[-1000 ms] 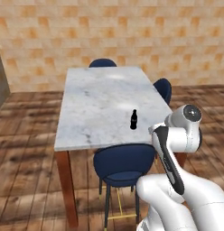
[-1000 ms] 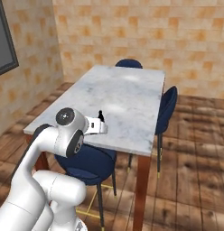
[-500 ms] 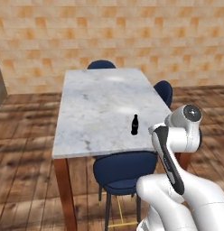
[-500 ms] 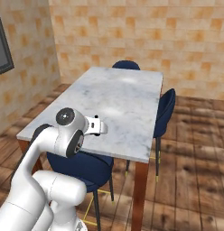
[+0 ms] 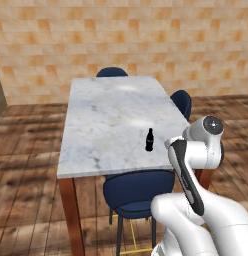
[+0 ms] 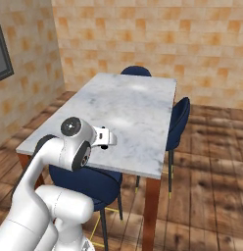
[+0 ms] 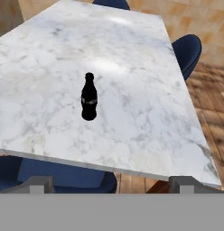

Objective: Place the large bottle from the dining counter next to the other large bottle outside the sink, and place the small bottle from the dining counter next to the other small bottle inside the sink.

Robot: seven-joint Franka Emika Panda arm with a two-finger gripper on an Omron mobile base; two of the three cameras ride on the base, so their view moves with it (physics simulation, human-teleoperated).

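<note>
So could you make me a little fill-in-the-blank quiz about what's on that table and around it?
1. The small black bottle on the marble table is standing ____.
2. The chairs around the table are dark ____.
3. The floor is made of ____ planks.
4. The robot's gripper is ____, holding nothing.

Missing words: upright; blue; wooden; open

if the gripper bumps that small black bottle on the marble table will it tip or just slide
The small bottle stands upright, tall and slim on a narrow base, so a high bump would probably tip it. Its round body would then likely roll. The dining counter looks smooth, so a low push may slide it.
</note>
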